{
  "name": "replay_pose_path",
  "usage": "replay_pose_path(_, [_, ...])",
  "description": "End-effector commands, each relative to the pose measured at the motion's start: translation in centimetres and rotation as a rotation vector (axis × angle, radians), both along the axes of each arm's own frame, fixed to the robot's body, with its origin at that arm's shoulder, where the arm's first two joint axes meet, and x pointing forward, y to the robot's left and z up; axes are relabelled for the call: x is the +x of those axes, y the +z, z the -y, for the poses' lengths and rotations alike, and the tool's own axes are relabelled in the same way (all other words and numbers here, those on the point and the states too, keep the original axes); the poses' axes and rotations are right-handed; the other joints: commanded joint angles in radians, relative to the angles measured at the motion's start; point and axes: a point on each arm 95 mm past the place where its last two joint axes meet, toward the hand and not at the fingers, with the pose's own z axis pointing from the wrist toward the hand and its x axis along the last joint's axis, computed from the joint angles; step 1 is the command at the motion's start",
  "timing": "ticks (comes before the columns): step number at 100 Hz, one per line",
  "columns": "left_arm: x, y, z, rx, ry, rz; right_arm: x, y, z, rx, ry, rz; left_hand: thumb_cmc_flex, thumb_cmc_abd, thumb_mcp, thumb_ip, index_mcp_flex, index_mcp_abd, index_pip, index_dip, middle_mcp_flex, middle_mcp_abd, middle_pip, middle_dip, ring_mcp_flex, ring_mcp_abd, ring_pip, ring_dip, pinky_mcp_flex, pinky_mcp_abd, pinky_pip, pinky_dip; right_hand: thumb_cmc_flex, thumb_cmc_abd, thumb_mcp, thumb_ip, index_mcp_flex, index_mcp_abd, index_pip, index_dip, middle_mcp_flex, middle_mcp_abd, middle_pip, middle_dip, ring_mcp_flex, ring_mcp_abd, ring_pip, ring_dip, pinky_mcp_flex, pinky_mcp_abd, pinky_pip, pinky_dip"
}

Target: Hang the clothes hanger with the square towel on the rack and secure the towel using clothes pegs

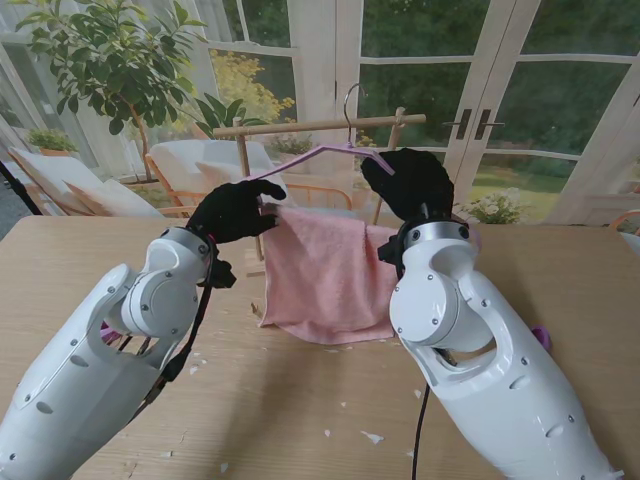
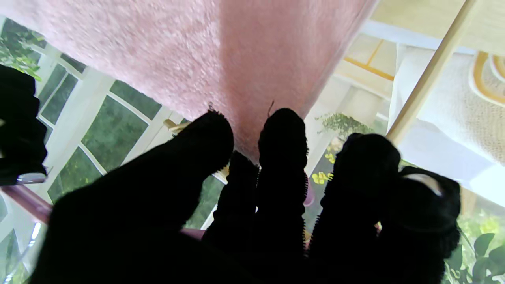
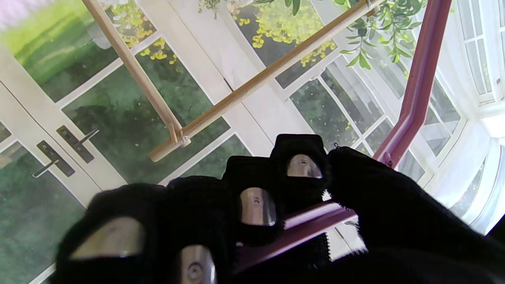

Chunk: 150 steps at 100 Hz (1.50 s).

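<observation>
**Pink towel on hanger, both hands up at the rack**

Black-gloved left hand [image 1: 235,210] sits up at the left end of the purple hanger [image 1: 320,153], fingers curled in against the hanger end and the towel's top-left corner. In the left wrist cam the fingertips [image 2: 282,134] touch the pink towel [image 2: 189,55], w/ a bit of purple bar showing between them. I read that as opening at the hanger end, but exact contact is hidden by the glove.

Mid-frame in my stand view, the towel [image 1: 320,275] hangs folded over the hanger's lower bar; its bottom edge looks to touch or nearly touch the wooden table [image 1: 300,400]. Can't tell which. Wooden rack [image 1: 320,126] stands behind it, horiz. bar across the top. The hanger's metal hook [image 1: 349,103] is at the rack bar, but I can't tell if it's seated over the bar or just beside it.

Right hand [image 1: 410,180] is up at the hanger's right shoulder. The right wrist cam shows the fingers [image 3: 256,197] wrapped around the purple bar [image 3: 307,225], thumb opposite, so it's gripping the hanger. Rack bar [image 3: 252,83] is beyond the fingers, apart from them.

Small purple item [image 1: 541,337] lies on the table by my right forearm, poss. a peg, too hidden to say.
</observation>
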Motion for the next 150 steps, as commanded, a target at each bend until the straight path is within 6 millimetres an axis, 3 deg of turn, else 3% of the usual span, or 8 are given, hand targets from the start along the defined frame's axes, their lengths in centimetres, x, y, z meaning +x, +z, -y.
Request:
replay_pose_path(1, [-0.8,0.3,-0.2,-0.001,-0.015,-0.01,-0.1,0.3,-0.1,0.016,-0.002,-0.005,-0.047,0.029,-0.015,0.024,-0.06,0.006,-0.017,-0.002,-0.057,0.027,-0.065,-0.014,-0.041,0.041,-0.032,0.022,-0.054,0.005,-0.027,0.042,-0.019,0.066,0.018,0.061,0.048,0.009,0.007,0.028,0.074,-0.007,0.027,0.014,0.019,-0.013,0.131,0.036,0.059,-0.278,0.197,0.951])
replay_pose_path(29, [-3.0,1.7,-2.3,-0.036,-0.034,-0.071,0.4,0.6,0.6,0.04,-0.037,-0.024,-0.062,0.067,-0.096,0.033,-0.138,-0.033,-0.054,0.013,-0.18,0.059,-0.255,-0.113,-0.142,0.059,-0.139,0.014,-0.163,0.005,-0.118,0.087,-0.019,0.065,0.019,0.062,0.049,0.01,0.007,0.028,0.075,-0.006,0.027,0.014,0.019,-0.013,0.13,0.042,0.059,-0.28,0.197,0.955])
replay_pose_path(66, [-3.5,1.3,-4.9,-0.005,0.019,-0.084,0.5,0.6,0.9,0.048,-0.041,-0.029,-0.035,0.076,-0.101,0.037,-0.091,0.005,0.01,0.085,-0.282,0.085,-0.314,-0.135,-0.316,0.054,-0.279,-0.009,-0.304,-0.011,-0.203,0.079,-0.018,0.064,0.02,0.062,0.05,0.012,0.008,0.028,0.076,-0.004,0.028,0.014,0.02,-0.012,0.129,0.047,0.059,-0.28,0.197,0.957])
replay_pose_path(73, [-3.4,1.4,-4.9,-0.011,0.029,-0.08,0.5,0.6,0.9,0.044,-0.037,-0.028,-0.043,0.074,-0.104,0.037,-0.158,0.056,-0.017,0.084,-0.404,0.088,-0.385,-0.169,-0.448,0.026,-0.416,-0.056,-0.433,-0.056,-0.283,0.032,-0.019,0.064,0.02,0.062,0.05,0.012,0.008,0.028,0.076,-0.004,0.028,0.014,0.02,-0.013,0.129,0.048,0.059,-0.28,0.197,0.958])
replay_pose_path(89, [-3.2,1.9,-4.8,0.014,0.036,-0.048,0.3,0.5,0.5,0.022,-0.012,-0.037,-0.078,0.061,-0.098,0.033,-0.321,0.105,-0.095,0.05,-0.755,0.094,-0.549,-0.299,-0.782,-0.06,-0.752,-0.247,-0.719,-0.189,-0.601,-0.234,-0.019,0.064,0.019,0.063,0.051,0.012,0.008,0.028,0.077,-0.005,0.028,0.014,0.02,-0.015,0.129,0.049,0.06,-0.282,0.197,0.959])
replay_pose_path(99, [-2.9,2.2,-4.5,0.006,0.044,-0.031,0.1,0.1,0.2,0.0,0.016,-0.048,-0.11,0.048,-0.087,0.025,-0.416,0.118,-0.133,0.037,-0.888,0.075,-0.6,-0.345,-0.912,-0.107,-0.877,-0.319,-0.8,-0.265,-0.798,-0.292,-0.02,0.064,0.018,0.063,0.05,0.011,0.008,0.028,0.077,-0.005,0.028,0.014,0.02,-0.016,0.129,0.05,0.06,-0.283,0.197,0.959])
replay_pose_path(120, [-2.2,2.9,-3.0,-0.069,0.003,-0.003,-0.2,-0.9,-1.0,-0.039,0.095,-0.063,-0.133,0.016,-0.028,0.01,-0.429,0.138,-0.146,0.032,-0.921,0.067,-0.61,-0.371,-0.959,-0.155,-0.952,-0.351,-0.816,-0.342,-0.987,-0.306,-0.02,0.066,0.016,0.065,0.05,0.009,0.007,0.028,0.077,-0.007,0.028,0.014,0.02,-0.019,0.128,0.051,0.06,-0.287,0.197,0.959])
replay_pose_path(150, [-1.2,3.2,-0.2,-0.057,-0.072,0.007,-0.6,-1.6,-2.8,-0.02,0.224,-0.104,-0.065,-0.005,0.028,0.012,-0.365,0.091,-0.105,0.037,-0.876,0.021,-0.566,-0.353,-0.938,-0.168,-0.928,-0.334,-0.789,-0.349,-0.991,-0.295,-0.02,0.068,0.013,0.066,0.049,0.004,0.006,0.029,0.076,-0.01,0.027,0.014,0.02,-0.021,0.127,0.052,0.06,-0.291,0.197,0.958])
